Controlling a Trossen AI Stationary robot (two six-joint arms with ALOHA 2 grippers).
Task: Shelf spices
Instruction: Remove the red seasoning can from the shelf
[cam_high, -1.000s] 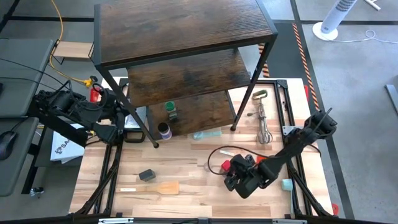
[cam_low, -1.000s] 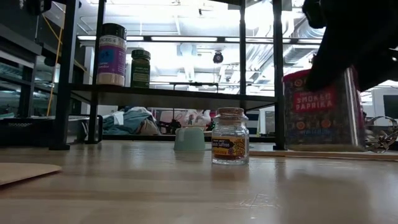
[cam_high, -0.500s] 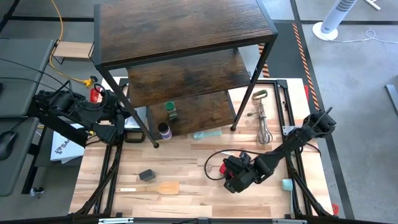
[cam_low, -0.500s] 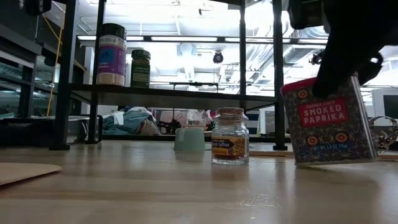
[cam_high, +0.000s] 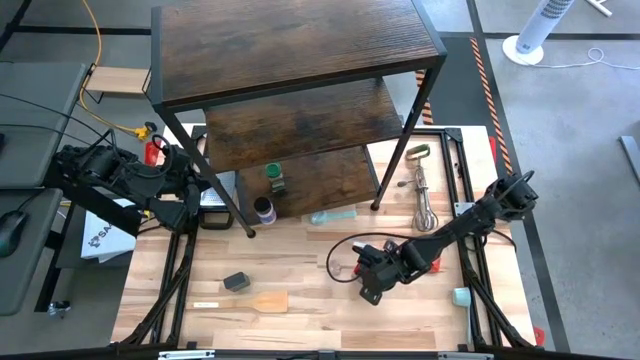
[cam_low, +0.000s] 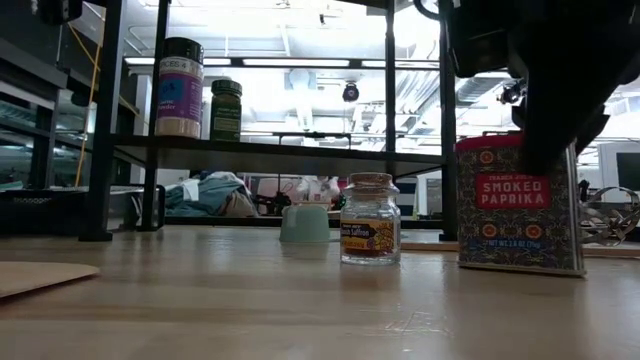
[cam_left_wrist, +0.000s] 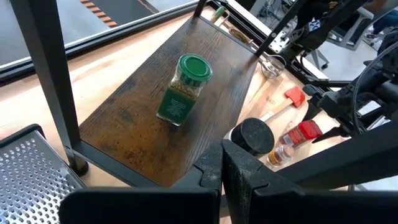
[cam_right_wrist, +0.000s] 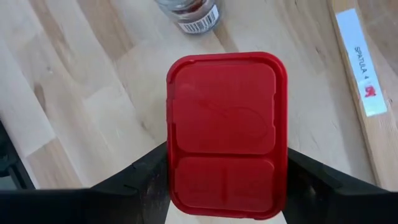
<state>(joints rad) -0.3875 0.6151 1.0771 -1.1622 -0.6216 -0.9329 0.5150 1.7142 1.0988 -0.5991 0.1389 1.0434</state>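
I have the right gripper (cam_high: 362, 281) low over the front of the tabletop (cam_high: 300, 310), its fingers (cam_right_wrist: 134, 177) set either side of the smoked paprika tin (cam_low: 520, 207) and pressed to its two flanks. From the right wrist camera I look straight down on the tin's red lid (cam_right_wrist: 227, 134), with a dark finger against each long edge, so I read that as a grasp on the tin. In the low view the tin stands upright with its base on the wood (the label reads clearly), and the arm's dark bulk hangs over its top.

Just beside the tin sits the tiny pale saffron jar (cam_low: 370, 219), upright with a cork top and apart from the fingers. Behind it in that view stands a small pale green cup (cam_low: 305, 222).

The shelf (cam_high: 290, 50) fills the back of the tabletop. On its lowest board the green-lidded jar (cam_left_wrist: 185, 89) stands upright, and the dark-lidded jar with the white label (cam_high: 264, 210) stands near that board's front edge, close to a front leg of the frame.

The left gripper (cam_left_wrist: 221, 174) waits at the left end of the shelf with its fingers clenched together on nothing, beside a metal grater (cam_left_wrist: 34, 168). A small dark block (cam_high: 236, 282) lies on the front left of the tabletop, next to a wooden spatula (cam_high: 262, 301). An egg beater (cam_high: 422, 195) lies to the right of the shelf.
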